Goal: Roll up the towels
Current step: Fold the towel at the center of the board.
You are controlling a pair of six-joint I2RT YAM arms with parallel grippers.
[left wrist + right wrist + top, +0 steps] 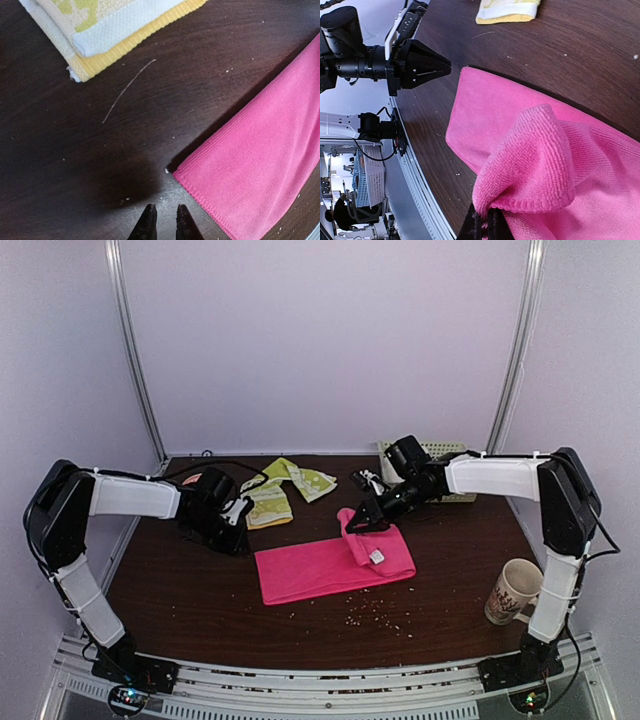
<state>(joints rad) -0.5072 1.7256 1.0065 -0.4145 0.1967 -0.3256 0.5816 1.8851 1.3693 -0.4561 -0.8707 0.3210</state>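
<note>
Pink towel [320,570] lies flat mid-table [180,590], long side running left to right, with its right end lifted and folded back over itself. Right gripper [352,528] is pinched tight on that raised end; the wrist view shows the jaws closed on a bunched fold of the hemmed edge [520,200], the rest of the towel draping down to the wood. A small white tag [377,556] shows on the folded-over part. Left gripper [162,220] hangs low over bare table just beside the towel's back-left corner, not touching it. Its fingers are nearly together with a narrow gap, nothing between them. Yellow-green cloth [285,485] sits behind the pink one toward the back, apart from it, loosely folded with a cream band and yellow hem [100,30] showing; neither gripper touches it. A thin thread [127,90] lies on the wood between the two cloths. Mug [512,590] stands near the front right by the right arm's base. Crumbs [375,615] are scattered in front of the pink towel. White perforated basket [450,455] sits at the back right.
</note>
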